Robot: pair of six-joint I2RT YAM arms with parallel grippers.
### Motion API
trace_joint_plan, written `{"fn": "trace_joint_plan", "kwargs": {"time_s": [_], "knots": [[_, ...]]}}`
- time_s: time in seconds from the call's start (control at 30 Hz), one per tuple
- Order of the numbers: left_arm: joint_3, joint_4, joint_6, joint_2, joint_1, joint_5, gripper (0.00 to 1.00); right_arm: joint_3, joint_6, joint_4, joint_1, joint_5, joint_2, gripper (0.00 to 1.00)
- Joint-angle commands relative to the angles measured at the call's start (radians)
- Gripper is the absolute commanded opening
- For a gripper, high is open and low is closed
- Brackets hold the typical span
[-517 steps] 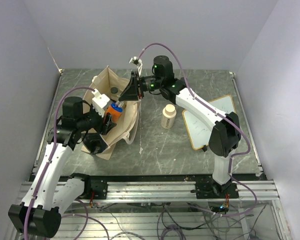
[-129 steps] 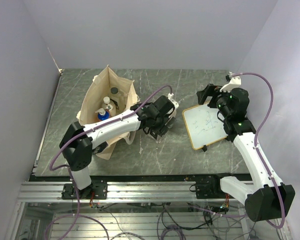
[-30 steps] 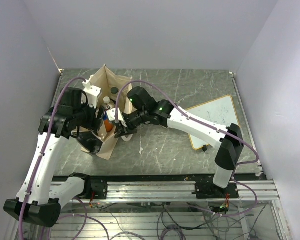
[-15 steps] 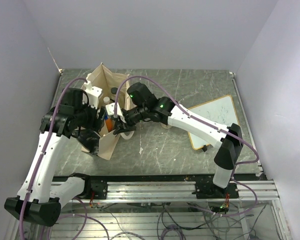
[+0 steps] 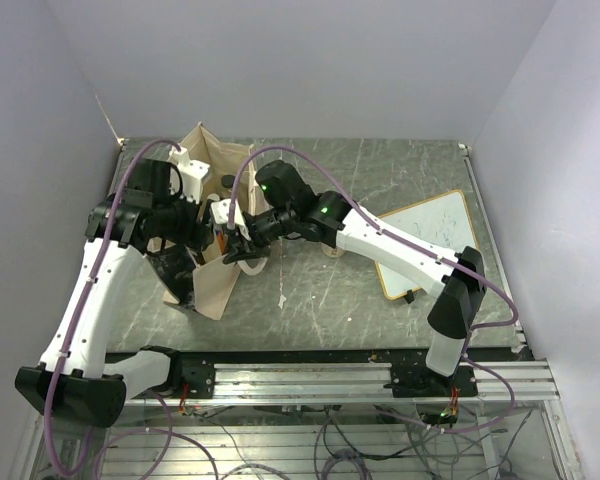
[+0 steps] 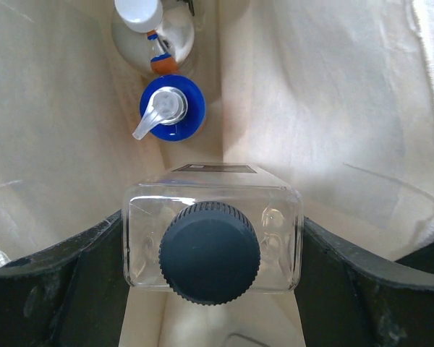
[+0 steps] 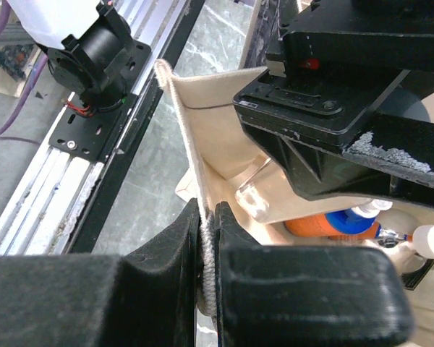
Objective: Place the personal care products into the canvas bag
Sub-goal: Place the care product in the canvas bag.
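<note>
- Clear bottle (image 6: 211, 249), dark cap, upright, is clamped between the jaws of the left gripper (image 6: 211, 244).
- Blue pump bottle (image 6: 171, 116) and white-capped bottle (image 6: 166, 32) stand deeper, beyond those jaws.
- Beige canvas bag (image 7: 224, 137) stands open, rim pinched between the jaws of the right gripper (image 7: 206, 249).

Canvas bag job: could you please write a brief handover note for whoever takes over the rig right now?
Left gripper: shut on a clear dark-capped bottle, held inside the canvas bag, not yet released.
Right gripper: shut on the bag's rim.
Done: a blue-topped pump bottle and a white-capped bottle sit in the bag.
To do: release the clear bottle; a cream bottle, partly hidden by the right arm, appears to stand on the table.
</note>
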Motion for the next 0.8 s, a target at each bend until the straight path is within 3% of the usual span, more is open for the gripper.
{"fn": "trace_joint_plan", "kwargs": {"time_s": [0.0, 0.2, 0.47, 0.77], "knots": [[0.092, 0.049, 0.013, -0.024, 0.008, 0.099, 0.07, -0.007, 0.011, 0.102, 0.014, -0.091, -0.053, 0.00], [0.107, 0.025, 0.040, -0.033, 0.008, 0.135, 0.07, -0.031, 0.012, 0.119, 0.011, -0.088, -0.052, 0.00], [0.021, 0.027, -0.009, 0.023, 0.008, 0.004, 0.07, -0.001, 0.046, 0.141, -0.016, -0.116, -0.050, 0.00], [-0.072, 0.197, -0.018, 0.036, 0.008, 0.037, 0.07, 0.007, 0.073, 0.175, -0.042, -0.135, -0.052, 0.00]]}}
